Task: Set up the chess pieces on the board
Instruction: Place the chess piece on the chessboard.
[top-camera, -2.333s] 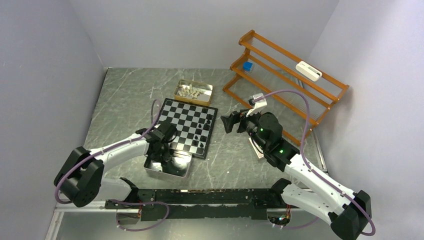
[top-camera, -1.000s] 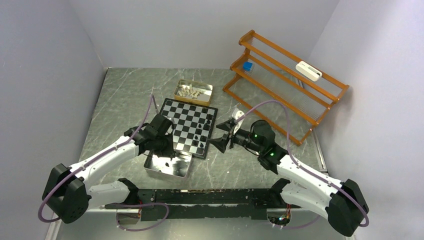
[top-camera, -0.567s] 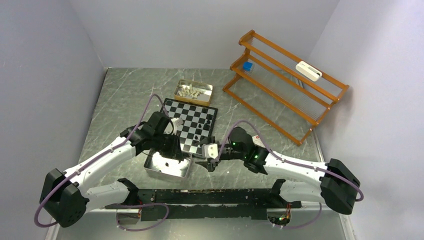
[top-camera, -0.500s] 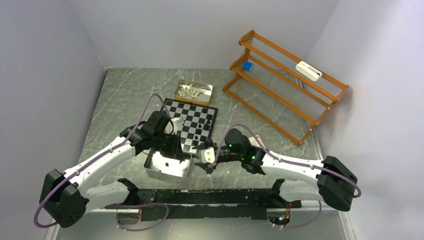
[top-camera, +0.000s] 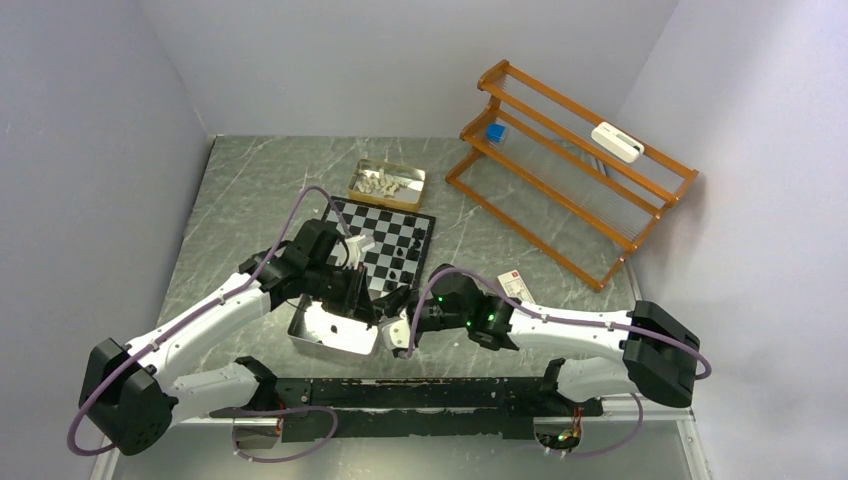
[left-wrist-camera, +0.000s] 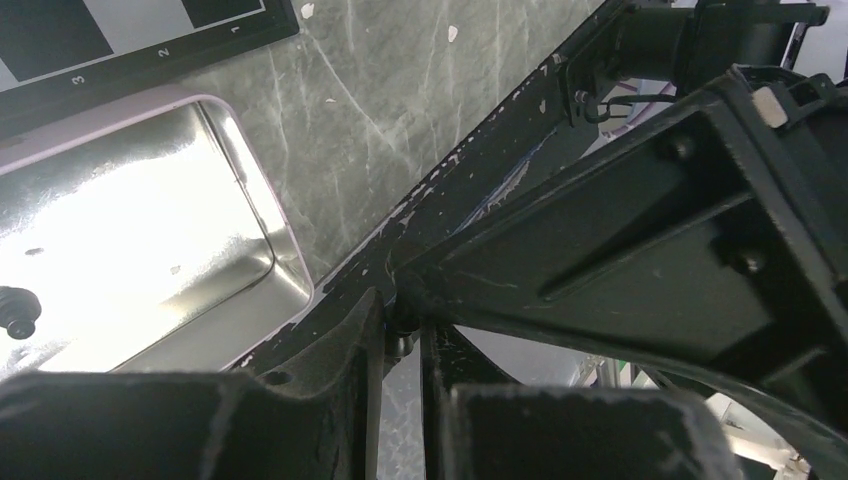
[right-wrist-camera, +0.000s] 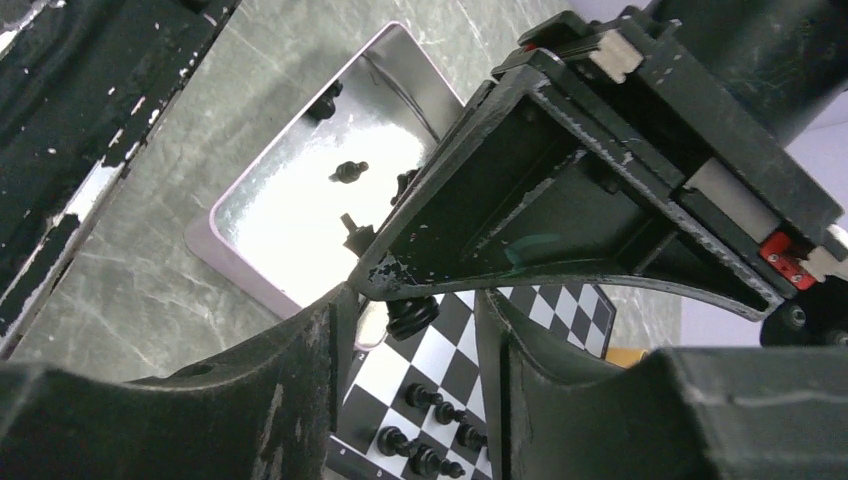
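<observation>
From above I can't see the fingertips: both wrists bunch over the right end of the silver tray (left-wrist-camera: 262, 232), at the centre of the frame, and hide them. In the left wrist view a second black piece (left-wrist-camera: 15, 312) lying in that tray is cut off by the left edge. The left gripper (left-wrist-camera: 402, 340) is pinched on a small black chess piece (right-wrist-camera: 410, 315). The right gripper (top-camera: 393, 316) stands spread either side of it, apparently not touching. The board (left-wrist-camera: 150, 55), upper left there, has a border that reads 3, 2, 1. Half a second back the right gripper sat further right, apart from the left
</observation>
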